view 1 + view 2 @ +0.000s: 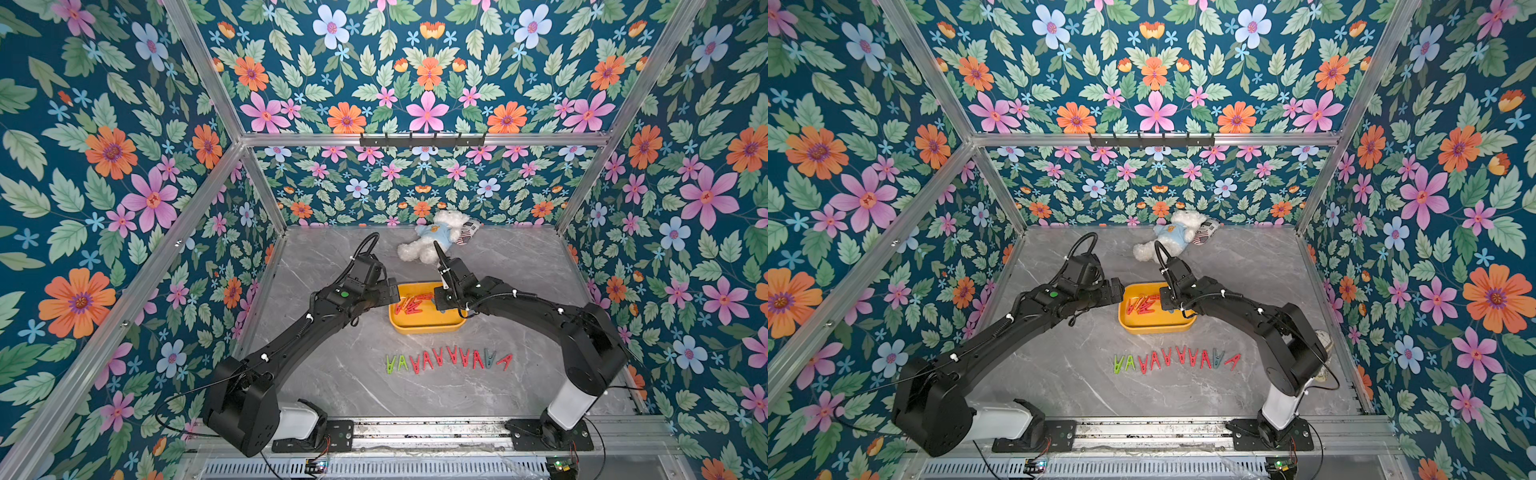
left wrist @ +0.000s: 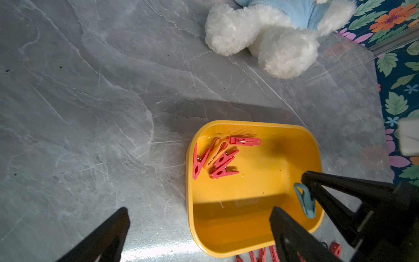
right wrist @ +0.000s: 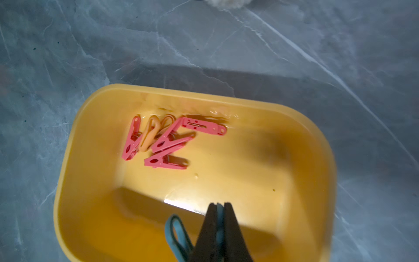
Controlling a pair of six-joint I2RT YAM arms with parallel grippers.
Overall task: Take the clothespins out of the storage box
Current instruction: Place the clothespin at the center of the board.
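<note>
Five clothespins [image 3: 169,141] in storage box [image 3: 238,172], right tool [image 3: 219,205] pinching blue clothespin [image 3: 179,236], left tool [image 2: 199,210] spread, plush bear [image 2: 283,45] beyond

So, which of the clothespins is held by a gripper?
The teal-blue clothespin, pinched in the right gripper over the storage box; the red ones and orange one lie loose.

A robot test cell, lab-style: an aluminium frame [image 1: 299,139] hung with flowered wallpaper panels [image 1: 428,70] boxes in the grey marble-look tabletop [image 1: 332,386] behind and on both sides. Along the tabletop's near edge a metal rail [image 1: 428,430] carries two bolted black robot arms [image 1: 291,337], with bare circuit boards [image 1: 562,467] just in front.
</note>
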